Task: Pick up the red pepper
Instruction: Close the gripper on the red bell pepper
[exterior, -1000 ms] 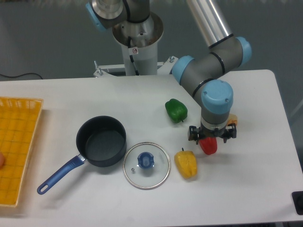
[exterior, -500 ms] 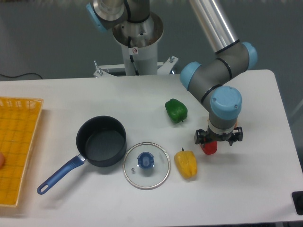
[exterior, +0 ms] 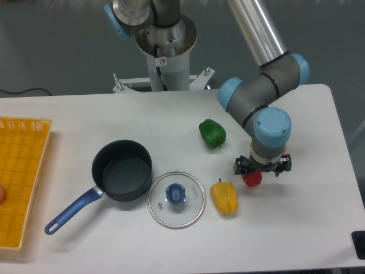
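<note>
At the right centre of the frame the gripper (exterior: 262, 169) hangs directly over the red pepper (exterior: 252, 179), most of which is hidden beneath it; the fingers are open, not clamped on it. The yellow pepper (exterior: 224, 197) lies just to its left on the table (exterior: 308, 228), the green pepper (exterior: 212, 132) higher up.

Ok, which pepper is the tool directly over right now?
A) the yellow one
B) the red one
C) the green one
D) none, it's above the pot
B: the tool sits right on top of the red pepper, whose lower part shows beneath it, right of the yellow pepper.
</note>
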{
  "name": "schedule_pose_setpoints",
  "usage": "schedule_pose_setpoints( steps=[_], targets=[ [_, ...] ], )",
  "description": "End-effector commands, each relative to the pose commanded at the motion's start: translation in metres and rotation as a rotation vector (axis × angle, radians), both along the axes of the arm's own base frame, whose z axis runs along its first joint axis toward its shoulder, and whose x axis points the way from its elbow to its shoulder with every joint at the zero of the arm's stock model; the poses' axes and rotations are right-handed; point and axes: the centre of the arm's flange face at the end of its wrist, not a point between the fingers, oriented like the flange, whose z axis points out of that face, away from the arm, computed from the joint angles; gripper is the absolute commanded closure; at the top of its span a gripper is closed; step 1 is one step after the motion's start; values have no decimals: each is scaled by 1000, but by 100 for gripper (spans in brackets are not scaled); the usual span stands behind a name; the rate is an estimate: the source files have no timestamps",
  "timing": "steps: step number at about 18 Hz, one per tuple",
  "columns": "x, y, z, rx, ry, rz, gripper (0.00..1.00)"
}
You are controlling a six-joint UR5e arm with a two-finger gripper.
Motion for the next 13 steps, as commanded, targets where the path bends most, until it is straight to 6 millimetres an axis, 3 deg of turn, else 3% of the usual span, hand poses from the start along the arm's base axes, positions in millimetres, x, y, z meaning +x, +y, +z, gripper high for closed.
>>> schedule_pose_setpoints(
  steps=[10,13],
  targets=[
    [2,-2,-18,-21,-19,-4,0],
    [5,-3,-22,-25,-27,-8,7]
  ],
)
